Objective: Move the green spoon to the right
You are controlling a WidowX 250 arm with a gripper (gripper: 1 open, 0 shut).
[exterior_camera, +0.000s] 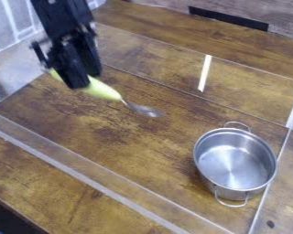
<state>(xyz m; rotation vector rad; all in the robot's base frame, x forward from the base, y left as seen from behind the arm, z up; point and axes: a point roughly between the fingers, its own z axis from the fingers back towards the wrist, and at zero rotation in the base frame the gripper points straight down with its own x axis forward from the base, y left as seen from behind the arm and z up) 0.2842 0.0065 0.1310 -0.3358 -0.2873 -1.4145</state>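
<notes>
We are watching the steel pot (234, 163) resting on the brown wooden table (106, 137), its two wire handles standing out at opposite sides of the rim. Up and to the left of the pot in the view, we are seeing the dark gripper (73, 80) reaching in from the top left, closed on the handle of the green spoon (103, 89). The spoon is hanging well apart from the pot, its yellow-green handle slanting down and its small grey bowl pointing towards the pot's side of the table. The fingertips are blurring, so we are probably seeing the spoon held above the wood, though its height is hard to judge. Above the pot, a short white strip (205, 73) is standing upright on a clear panel.
</notes>
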